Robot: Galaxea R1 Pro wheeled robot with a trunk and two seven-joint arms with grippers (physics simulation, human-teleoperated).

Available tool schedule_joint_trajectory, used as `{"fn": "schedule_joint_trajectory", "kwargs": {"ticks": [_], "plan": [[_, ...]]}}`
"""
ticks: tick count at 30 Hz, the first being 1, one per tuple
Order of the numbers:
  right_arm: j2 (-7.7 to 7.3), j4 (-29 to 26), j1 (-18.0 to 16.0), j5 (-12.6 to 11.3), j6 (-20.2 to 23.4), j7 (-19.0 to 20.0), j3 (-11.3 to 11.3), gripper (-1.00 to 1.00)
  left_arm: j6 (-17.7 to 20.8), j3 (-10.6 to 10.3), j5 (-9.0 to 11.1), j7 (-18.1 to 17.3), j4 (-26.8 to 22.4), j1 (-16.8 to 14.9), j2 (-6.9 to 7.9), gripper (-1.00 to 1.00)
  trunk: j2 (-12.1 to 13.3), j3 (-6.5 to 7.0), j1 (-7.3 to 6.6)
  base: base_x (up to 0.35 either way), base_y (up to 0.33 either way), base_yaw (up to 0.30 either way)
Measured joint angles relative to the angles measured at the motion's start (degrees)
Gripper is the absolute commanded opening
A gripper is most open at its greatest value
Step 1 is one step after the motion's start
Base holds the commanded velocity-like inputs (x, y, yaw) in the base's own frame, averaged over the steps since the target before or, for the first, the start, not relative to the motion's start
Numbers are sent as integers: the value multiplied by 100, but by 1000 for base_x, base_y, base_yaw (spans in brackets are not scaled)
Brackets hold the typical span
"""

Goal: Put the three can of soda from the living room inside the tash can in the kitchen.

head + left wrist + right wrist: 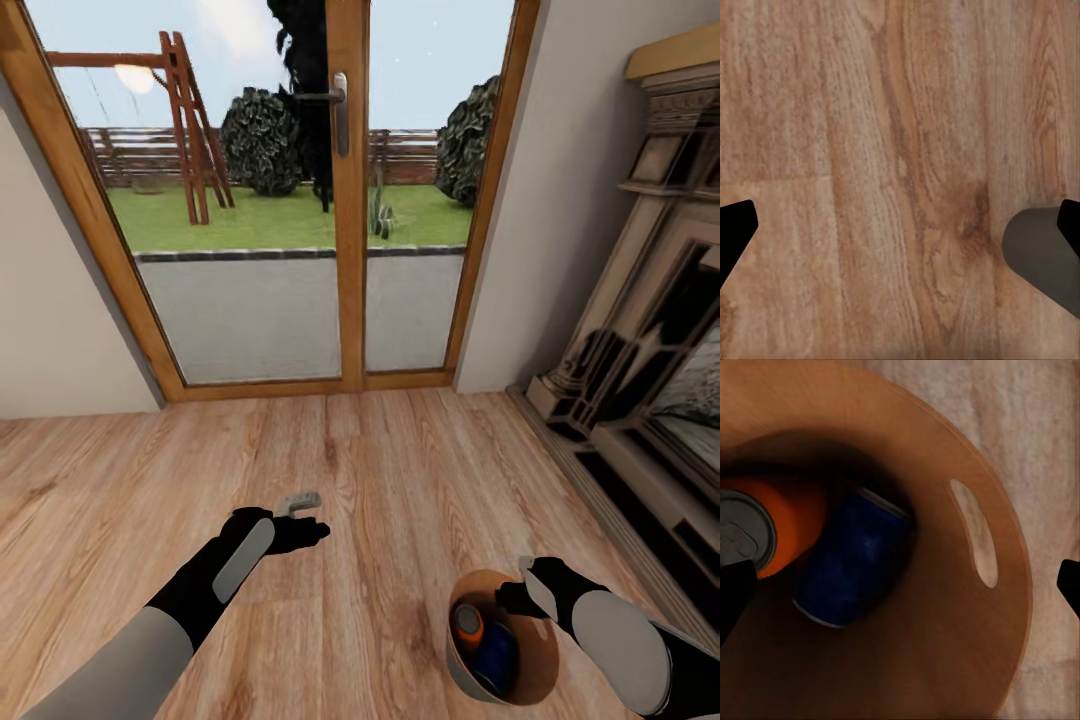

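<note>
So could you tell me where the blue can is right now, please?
The blue can lies inside the bin, beside an orange can, at the head view's lower right by the right gripper, near the fireplace.

The view faces a wood-framed glass double door (345,200) with a dark metal handle (338,105); grass, a wooden swing frame (185,120) and dark bushes lie beyond the glass. A light wood plank floor (400,470) runs from the door to the robot. A carved fireplace surround (660,330) stands along the right wall.

The left gripper (300,515) is extended over bare floor. The right gripper (520,590) is at the rim of the small round bin with an orange-brown interior (535,670). Inside the bin lie an orange can with a grey top (467,625) and a dark blue can (495,655), touching each other.
</note>
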Motion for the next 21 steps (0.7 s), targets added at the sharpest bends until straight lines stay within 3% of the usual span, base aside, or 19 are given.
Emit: {"fn": "schedule_joint_trajectory", "kwargs": {"ticks": [21], "plan": [[-3, -7, 7, 0, -18, 0, 0, 100, -3, -6, -9, 7, 0, -1, 0, 100, 842, 377, -461, 0, 0, 0]]}}
